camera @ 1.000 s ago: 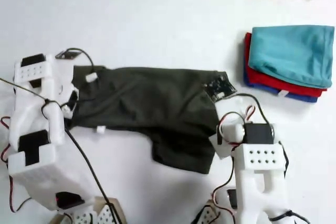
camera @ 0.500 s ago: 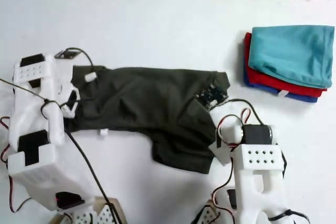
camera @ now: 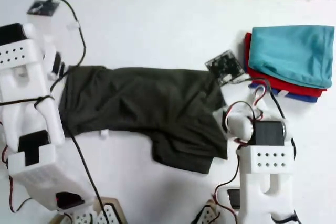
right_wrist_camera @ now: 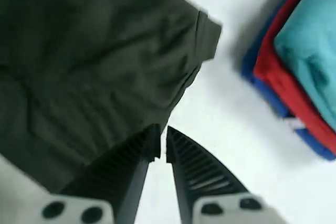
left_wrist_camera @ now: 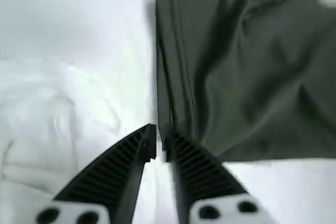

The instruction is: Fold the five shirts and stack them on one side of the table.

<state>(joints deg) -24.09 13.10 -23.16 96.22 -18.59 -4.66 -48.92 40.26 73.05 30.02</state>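
Left tool (left_wrist_camera: 160, 141): nearly shut, its tips empty above one short edge of the dark shirt (left_wrist_camera: 247, 72), as best I could judge.
Right tool (right_wrist_camera: 159, 139): likewise empty, its tips slightly apart above the opposite edge.
Shirt: lay spread lengthwise on the bench (camera: 157, 24) between my arms, with one flap hanging toward my bases. The folded stack (camera: 291, 59), teal on red on blue, sat near its right end.
Risk: a thin pinch could slip if I pulled the ends apart too hard. Dragging rightward could nudge the stack. The creased middle might fold crooked.
Pose: left arm (camera: 26, 93) stretched along the shirt's left end, and right arm (camera: 265, 166) reached up beside its right end, both wrists pitched down.
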